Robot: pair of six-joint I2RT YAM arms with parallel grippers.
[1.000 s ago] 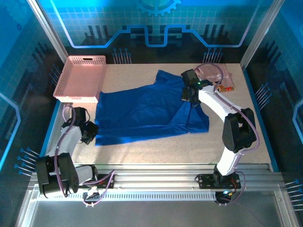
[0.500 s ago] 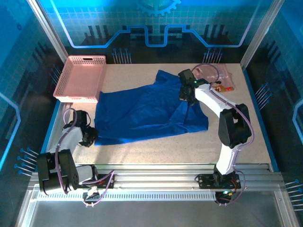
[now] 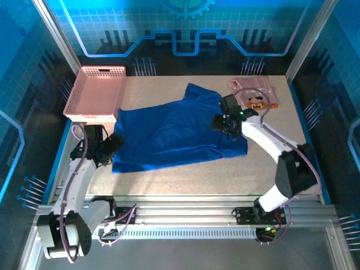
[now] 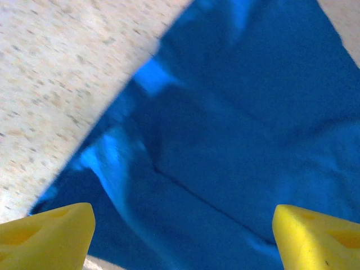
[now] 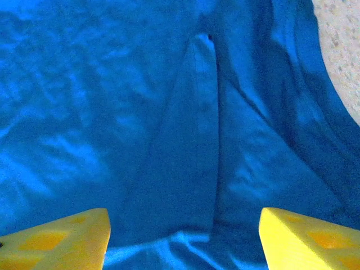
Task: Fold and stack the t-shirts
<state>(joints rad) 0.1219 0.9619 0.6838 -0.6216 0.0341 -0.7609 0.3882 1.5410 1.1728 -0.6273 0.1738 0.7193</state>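
The royal-blue t-shirt (image 3: pixel 174 132) lies spread across the middle of the table, plain side up, its print hidden. The pale pink t-shirt (image 3: pixel 253 93) lies folded at the back right, its brown-orange print showing. My left gripper (image 3: pixel 114 144) hangs open at the shirt's left edge; in the left wrist view the blue cloth (image 4: pixel 225 140) lies between the yellow fingertips (image 4: pixel 48 230). My right gripper (image 3: pixel 220 124) is open over the shirt's right side, above a fold in the blue fabric (image 5: pixel 191 135) with yellow fingertips (image 5: pixel 309 239) wide apart.
A pink lattice basket (image 3: pixel 98 93) stands at the back left, its front edge near the blue shirt's upper left corner. Bare speckled table (image 3: pixel 185 177) runs along the front. Blue-lit walls enclose the table on three sides.
The left gripper has risen above the shirt's left edge. The right gripper has let go of the shirt's right part and moved slightly toward the front, uncovering the pink shirt.
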